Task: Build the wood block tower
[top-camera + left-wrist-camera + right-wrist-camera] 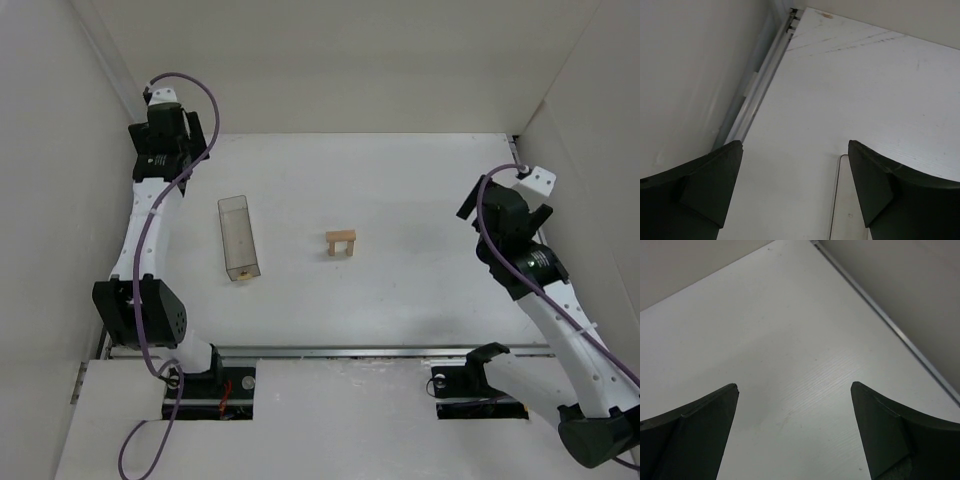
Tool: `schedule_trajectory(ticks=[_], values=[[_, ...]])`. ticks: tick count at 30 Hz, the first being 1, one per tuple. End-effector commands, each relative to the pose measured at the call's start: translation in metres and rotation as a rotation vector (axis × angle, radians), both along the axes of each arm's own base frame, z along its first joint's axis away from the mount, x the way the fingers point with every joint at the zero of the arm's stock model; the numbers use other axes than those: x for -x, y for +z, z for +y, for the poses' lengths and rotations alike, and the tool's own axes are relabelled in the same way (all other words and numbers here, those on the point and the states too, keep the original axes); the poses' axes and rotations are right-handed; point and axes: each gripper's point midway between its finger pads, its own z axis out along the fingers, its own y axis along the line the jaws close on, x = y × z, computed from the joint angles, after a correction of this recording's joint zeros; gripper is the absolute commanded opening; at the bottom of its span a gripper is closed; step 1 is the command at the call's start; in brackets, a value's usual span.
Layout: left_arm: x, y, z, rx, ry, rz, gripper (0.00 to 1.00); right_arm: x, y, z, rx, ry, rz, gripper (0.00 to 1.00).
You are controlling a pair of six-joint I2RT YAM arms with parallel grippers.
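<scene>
Light-tan wood stands unfinished, by the look of it: the wood block tower sits near the middle of the table, two uprights with the crosspiece level on top, a tiny arch on its own feet. One small loose block shows in the near end of the clear box, so I judge it is left to place. Left hand hangs over the far left corner of the table, fingers spread wide with nothing between them, only bare surface and a corner of the clear plastic box below. Right hand hovers by the right edge, also wide and empty. Tower is well apart from both hands, and the box lies between it and the left edge, touching neither.
</scene>
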Motion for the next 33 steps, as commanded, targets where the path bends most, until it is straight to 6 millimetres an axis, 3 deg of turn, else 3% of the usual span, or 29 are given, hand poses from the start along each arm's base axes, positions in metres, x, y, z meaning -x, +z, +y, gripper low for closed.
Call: schedule_trajectory(ticks=[1, 5, 33], values=[[0.019, 0.049, 0.024, -0.069, 0.164, -0.147, 0.84, 0.010, 0.030, -0.025, 0.024, -0.139, -0.081, 1.00], [0.026, 0.029, 0.026, -0.079, 0.177, -0.101, 0.84, 0.010, 0.030, -0.025, 0.033, -0.136, -0.075, 1.00], [0.021, 0.027, 0.011, -0.039, 0.091, -0.105, 0.84, 0.019, 0.029, -0.035, 0.064, -0.185, -0.064, 1.00]])
